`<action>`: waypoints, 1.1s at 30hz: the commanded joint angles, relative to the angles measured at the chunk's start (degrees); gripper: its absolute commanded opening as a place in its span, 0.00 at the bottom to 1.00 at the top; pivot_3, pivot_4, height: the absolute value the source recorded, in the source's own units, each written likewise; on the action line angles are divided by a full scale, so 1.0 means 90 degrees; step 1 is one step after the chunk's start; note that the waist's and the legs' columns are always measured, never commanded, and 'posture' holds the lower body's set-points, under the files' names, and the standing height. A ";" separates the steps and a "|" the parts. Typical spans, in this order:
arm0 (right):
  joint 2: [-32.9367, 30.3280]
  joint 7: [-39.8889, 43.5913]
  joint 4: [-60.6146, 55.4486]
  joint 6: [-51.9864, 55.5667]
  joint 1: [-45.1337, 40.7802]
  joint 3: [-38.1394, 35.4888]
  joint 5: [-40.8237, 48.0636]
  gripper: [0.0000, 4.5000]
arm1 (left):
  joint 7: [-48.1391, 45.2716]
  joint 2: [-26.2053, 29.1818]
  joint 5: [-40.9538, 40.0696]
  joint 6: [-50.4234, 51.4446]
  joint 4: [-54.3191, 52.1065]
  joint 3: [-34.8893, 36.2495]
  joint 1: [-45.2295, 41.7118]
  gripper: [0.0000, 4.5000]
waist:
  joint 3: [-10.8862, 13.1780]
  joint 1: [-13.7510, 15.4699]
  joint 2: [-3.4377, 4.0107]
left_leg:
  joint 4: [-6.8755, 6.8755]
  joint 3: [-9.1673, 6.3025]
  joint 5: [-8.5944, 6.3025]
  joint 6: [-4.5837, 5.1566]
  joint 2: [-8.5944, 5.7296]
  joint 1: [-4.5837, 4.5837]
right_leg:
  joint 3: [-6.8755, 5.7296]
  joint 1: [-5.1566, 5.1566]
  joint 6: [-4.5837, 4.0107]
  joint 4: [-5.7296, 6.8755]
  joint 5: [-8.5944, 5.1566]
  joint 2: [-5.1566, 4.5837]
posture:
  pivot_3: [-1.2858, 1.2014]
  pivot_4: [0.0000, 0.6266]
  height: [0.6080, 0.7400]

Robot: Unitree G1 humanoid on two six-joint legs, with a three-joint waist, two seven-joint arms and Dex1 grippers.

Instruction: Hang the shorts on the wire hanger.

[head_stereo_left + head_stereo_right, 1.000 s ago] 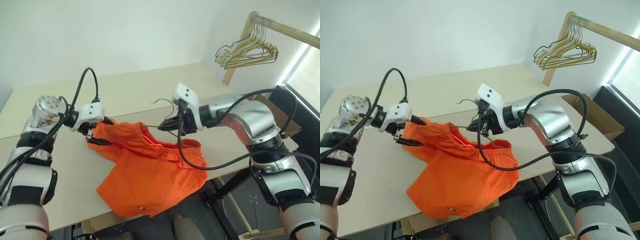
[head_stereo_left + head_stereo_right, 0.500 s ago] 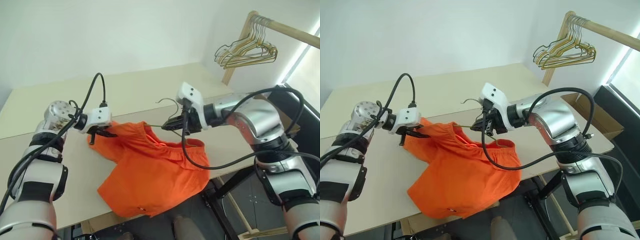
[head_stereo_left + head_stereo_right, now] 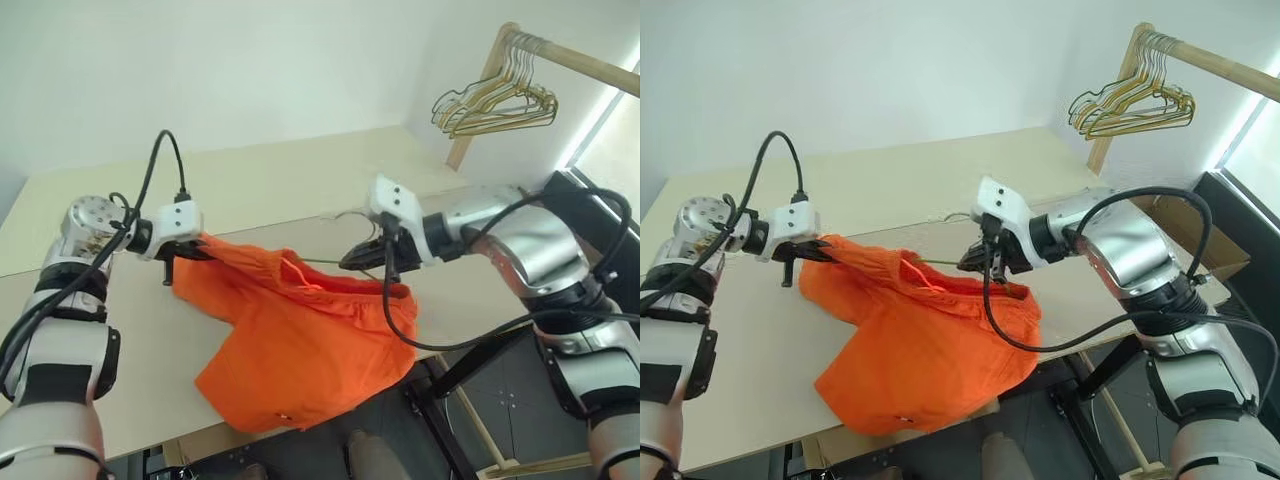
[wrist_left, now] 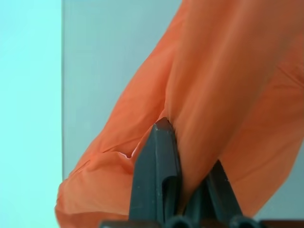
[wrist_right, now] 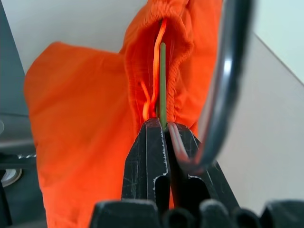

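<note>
Left eye view: my left fingers pinch a fold of the limp shorts, my right fingers clamp the stiff wire hanger inside the waistband.

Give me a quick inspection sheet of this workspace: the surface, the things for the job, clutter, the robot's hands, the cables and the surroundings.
Surface: pale wooden table, bare apart from the job's things.
Job's things: orange shorts lifted by a fold and draped over the table's near edge; wire hanger, one thin arm running into the waistband opening.
Clutter: nothing seen.
Grippers: left gripper, fingers shut on a fold of the shorts; right gripper, fingers shut on the wire hanger.
Cables: black cables loop from both wrists; the right one hangs across the shorts.
Surroundings: white wall; wooden rail with a bunch of gold hangers to the right.
</note>
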 commanded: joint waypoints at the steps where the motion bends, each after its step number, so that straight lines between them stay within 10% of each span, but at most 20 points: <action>1: -0.0140 0.0155 -0.0290 -0.0224 0.0008 0.0010 -0.0158 0.00 | 0.0198 0.0185 -0.0155 0.0260 -0.0032 0.0347 -0.0278 0.01 | 0.0000 0.0002 0.0000 | 0.0000 0.0000 0.0000 0.0000 0.0000 0.0000 | 0.0000 0.0000 0.0000 0.0000 0.0000 0.0000 | 0.43 0.00 1.00; 27: 0.0270 -0.0327 -0.0156 0.0220 -0.0050 -0.0732 0.0044 0.00 | -0.1230 0.0294 -0.0477 0.0842 -0.1210 0.0449 0.0543 0.01 | -0.0001 0.0001 -0.0001 | 0.0000 -0.0001 0.0000 0.0000 0.0001 0.0002 | 0.0000 0.0002 0.0000 0.0001 0.0000 0.0001 | 0.42 0.00 1.00; 33: 0.0179 -0.0134 -0.0133 0.0176 -0.0104 -0.0692 0.0071 0.00 | -0.1412 0.0689 -0.1292 0.1475 -0.1628 0.0119 0.0292 0.33 | -0.0001 -0.0004 -0.0001 | 0.0000 -0.0001 0.0000 0.0000 0.0001 0.0000 | 0.0000 0.0000 0.0000 0.0001 0.0000 0.0002 | 0.42 0.00 1.00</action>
